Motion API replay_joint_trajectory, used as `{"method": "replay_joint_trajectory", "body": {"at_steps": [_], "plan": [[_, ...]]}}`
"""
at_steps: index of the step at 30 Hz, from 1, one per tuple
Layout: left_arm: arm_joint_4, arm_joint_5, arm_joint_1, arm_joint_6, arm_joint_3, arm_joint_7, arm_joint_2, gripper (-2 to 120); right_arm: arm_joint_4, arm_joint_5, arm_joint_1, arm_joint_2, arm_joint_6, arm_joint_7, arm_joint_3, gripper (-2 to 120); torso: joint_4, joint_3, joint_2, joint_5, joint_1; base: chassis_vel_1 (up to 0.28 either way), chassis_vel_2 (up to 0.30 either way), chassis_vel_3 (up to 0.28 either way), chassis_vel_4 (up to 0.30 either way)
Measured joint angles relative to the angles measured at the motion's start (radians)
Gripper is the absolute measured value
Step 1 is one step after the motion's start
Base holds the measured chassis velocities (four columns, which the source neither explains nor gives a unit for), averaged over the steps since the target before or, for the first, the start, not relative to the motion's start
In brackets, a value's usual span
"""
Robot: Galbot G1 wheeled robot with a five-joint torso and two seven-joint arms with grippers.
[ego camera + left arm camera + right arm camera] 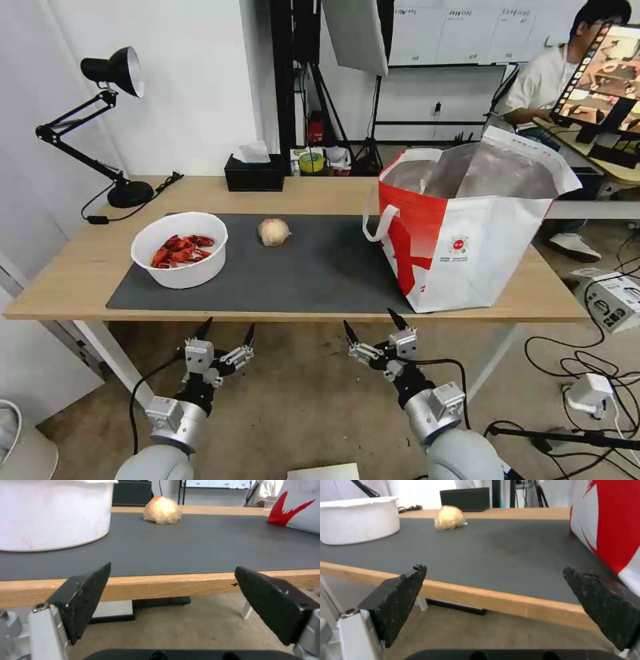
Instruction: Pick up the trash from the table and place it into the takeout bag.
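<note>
Both your grippers hang empty below the table's front edge, at the bottom of the frame: the left gripper and the right gripper each have their fingers spread wide. The bowl of crayfish shells sits left of centre on the grey mat, the beige ball mid-frame, the takeout bag at right. Grip the bowl by one rim and it may tip, spilling shells. The ball could roll away, and the bag's floppy mouth may catch an arm.
</note>
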Motion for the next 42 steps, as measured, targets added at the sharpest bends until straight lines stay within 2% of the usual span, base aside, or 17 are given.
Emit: {"method": "replay_joint_trajectory", "body": {"at_steps": [30, 37, 42], "plan": [[0.013, 0.000, -0.006, 0.000, -0.004, 0.001, 0.004, 100, -0.004, 0.017, 0.018, 0.015, -0.035, 0.054, -0.028, 100, 0.0000, 0.000, 0.000, 0.0000, 0.000, 0.000, 0.000, 0.000, 0.000], [0.011, 0.000, -0.001, -0.001, -0.007, 0.001, 0.003, 100, 0.007, 0.084, 0.065, 0.016, -0.037, 0.059, -0.050, 100, 0.0000, 0.000, 0.000, 0.0000, 0.000, 0.000, 0.000, 0.000, 0.000], [0.007, 0.000, 0.006, -0.002, -0.012, 0.000, 0.001, 100, 0.017, 0.185, 0.151, 0.003, -0.030, -0.022, -0.057, 100, 0.0001, 0.000, 0.000, 0.0000, 0.000, 0.000, 0.000, 0.000, 0.000]]}}
